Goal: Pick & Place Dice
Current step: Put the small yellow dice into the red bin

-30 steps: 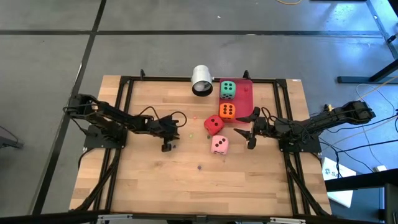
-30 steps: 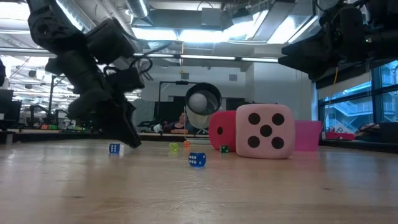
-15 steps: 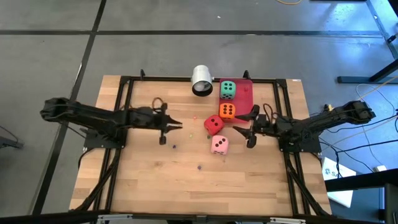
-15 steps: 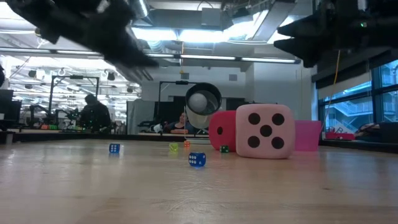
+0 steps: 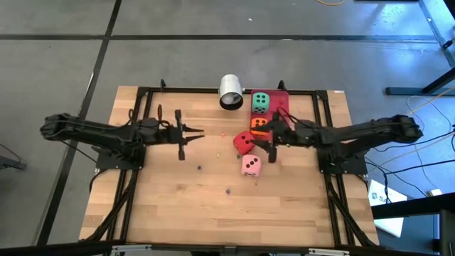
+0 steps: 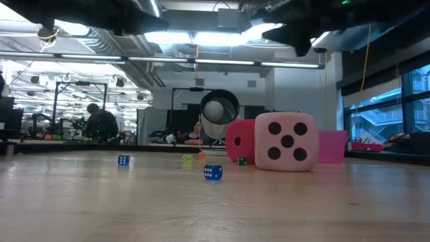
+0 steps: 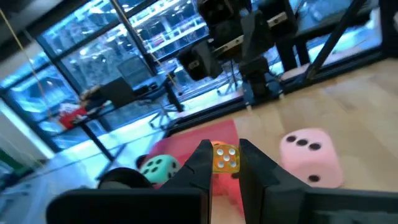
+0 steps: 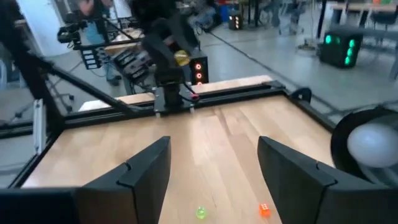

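Clearly the pinch is the weak spot: the left end effector [image 7: 224,155] is closed almost fully on a small yellow die [image 7: 225,160], gripping it only at the very tips of its hard dark fingers. A die that tiny, smooth and hard-edged could twist out and bounce across the counter [image 5: 178,206], most likely if the arm swings or stops sharply.

The right end effector [image 8: 213,142] is spread wide and holds nothing. It hangs above the red die [image 5: 244,144] and the orange die [image 5: 259,126], partly covering the orange one from overhead. Coming down off-centre, one finger could land on top of a cube and shove it into its neighbour, since red, orange and the pink die [image 5: 250,166] sit close together.

These big cubes look soft and rounded at the corners, matte, with dark pips; they should squash a little under grip. The green die [image 5: 261,102] lies on the flat red tray [image 5: 282,102], beside a white lamp. More tiny dice, one of them a blue die [image 6: 213,173], dot the pale wood.
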`<action>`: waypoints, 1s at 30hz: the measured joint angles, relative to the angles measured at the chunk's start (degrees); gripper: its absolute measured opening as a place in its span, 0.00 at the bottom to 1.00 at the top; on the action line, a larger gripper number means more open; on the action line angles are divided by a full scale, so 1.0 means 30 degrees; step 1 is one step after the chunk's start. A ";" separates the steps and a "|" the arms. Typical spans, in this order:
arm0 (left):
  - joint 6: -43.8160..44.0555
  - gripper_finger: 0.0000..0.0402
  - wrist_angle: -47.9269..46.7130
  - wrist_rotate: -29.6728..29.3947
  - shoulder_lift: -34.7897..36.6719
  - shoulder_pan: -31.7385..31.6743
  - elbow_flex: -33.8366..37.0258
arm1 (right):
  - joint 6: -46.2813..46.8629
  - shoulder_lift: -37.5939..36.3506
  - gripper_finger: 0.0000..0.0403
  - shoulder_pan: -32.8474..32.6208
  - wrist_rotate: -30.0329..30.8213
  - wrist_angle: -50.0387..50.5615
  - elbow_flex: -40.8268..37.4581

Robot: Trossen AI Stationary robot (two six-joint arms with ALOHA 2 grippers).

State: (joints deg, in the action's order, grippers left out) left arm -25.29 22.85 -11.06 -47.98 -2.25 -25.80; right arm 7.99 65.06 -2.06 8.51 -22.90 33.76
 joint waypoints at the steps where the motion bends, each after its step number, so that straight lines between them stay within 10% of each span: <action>1: -0.0359 0.07 -0.0070 -0.0481 -0.0018 0.0216 0.0002 | 0.0407 0.0605 0.59 0.0329 -0.0325 -0.0436 0.0161; 10: -0.3200 0.07 -0.0012 -0.4995 -0.1055 0.2768 -0.0335 | 0.5882 0.6204 0.59 0.3533 -0.7818 -0.7724 0.0409; 30: -0.5197 0.07 -0.4385 -0.7388 -0.8322 0.3900 -0.6356 | 0.8118 1.2838 0.59 0.4390 -1.3659 -1.0851 0.5275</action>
State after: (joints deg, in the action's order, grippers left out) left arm -40.88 9.69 -33.22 -72.95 9.45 -44.87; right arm 32.34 103.57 11.11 -32.47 -55.45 49.58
